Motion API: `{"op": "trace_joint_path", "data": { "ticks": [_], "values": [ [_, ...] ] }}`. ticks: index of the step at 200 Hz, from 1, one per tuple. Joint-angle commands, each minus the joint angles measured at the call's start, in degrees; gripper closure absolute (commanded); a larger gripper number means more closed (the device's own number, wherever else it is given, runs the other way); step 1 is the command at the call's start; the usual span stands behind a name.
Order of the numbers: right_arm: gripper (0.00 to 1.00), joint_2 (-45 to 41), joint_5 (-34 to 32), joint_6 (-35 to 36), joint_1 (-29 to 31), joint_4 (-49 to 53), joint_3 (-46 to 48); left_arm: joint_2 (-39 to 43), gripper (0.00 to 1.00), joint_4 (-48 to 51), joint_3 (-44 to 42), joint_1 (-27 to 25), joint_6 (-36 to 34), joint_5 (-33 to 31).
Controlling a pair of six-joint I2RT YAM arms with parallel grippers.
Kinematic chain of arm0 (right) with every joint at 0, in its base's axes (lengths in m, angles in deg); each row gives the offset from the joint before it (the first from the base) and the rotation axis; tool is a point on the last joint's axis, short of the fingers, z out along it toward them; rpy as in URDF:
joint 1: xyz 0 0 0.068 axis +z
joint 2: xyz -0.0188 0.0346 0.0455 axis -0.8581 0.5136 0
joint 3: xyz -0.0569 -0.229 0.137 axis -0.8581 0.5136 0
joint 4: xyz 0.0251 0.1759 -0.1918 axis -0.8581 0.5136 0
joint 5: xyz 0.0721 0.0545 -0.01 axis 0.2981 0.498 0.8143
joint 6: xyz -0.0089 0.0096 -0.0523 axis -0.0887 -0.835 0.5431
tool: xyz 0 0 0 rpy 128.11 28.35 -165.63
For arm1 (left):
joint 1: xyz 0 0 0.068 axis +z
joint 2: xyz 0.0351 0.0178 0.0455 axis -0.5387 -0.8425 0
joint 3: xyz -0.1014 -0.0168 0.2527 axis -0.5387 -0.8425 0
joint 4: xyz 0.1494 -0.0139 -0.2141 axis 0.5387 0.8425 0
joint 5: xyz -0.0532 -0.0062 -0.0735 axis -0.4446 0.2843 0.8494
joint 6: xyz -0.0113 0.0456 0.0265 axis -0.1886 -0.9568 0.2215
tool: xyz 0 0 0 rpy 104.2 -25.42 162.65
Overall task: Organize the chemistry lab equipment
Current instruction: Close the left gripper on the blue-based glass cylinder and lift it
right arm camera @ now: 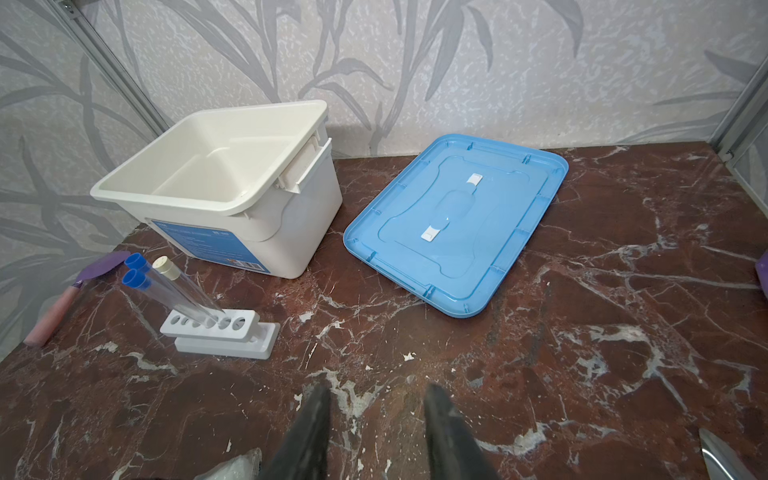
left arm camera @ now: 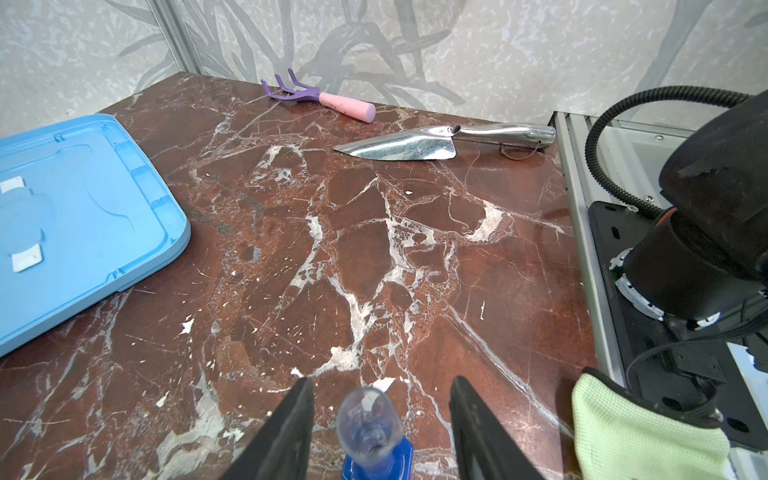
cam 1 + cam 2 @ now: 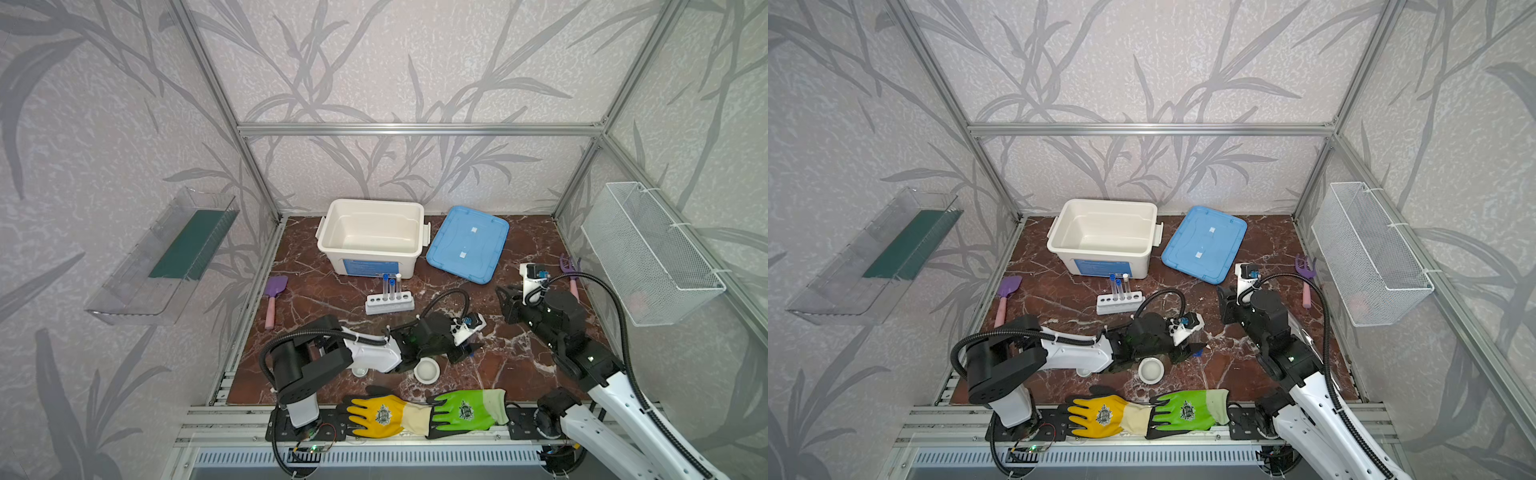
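Left pincer (image 2: 382, 380) around blue-based vessel (image 2: 370, 428)

No readable text. Blue label (image 1: 208, 247) on white bin (image 1: 309, 224): blurred. Yellow glove (image 3: 382, 413), green glove (image 3: 467, 411) emblems: illegible.

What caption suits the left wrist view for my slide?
Open left hand straddling the small blue-based clear vessel on the marble table; blue lid, metal trowel and purple rake beyond.
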Motion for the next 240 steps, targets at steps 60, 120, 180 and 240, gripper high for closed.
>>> {"op": "trace_joint_path", "data": {
  "ticks": [60, 120, 180, 240],
  "values": [
    [0.65, 0.1, -0.3, 0.0, -0.6, -1.9, 0.6, -1.5, 0.57, -3.5, -0.1, -0.2, 0.4, 0.5],
    [0.67, 0.4, -0.4, 0.0, -0.9, -2.3, 1.4, -2.1, 0.62, -4.1, -0.7, -0.1, 0.6, -0.3],
    [0.67, 1.1, -0.1, 0.3, -1.3, -2.7, 1.3, -3.2, 0.69, -4.4, -0.6, 0.5, 0.9, 0.1],
    [0.68, 0.6, -0.4, -0.6, -1.5, -3.4, 2.1, -2.6, 0.74, -4.8, -1.5, 0.5, 0.6, -0.5]
  ]
}}
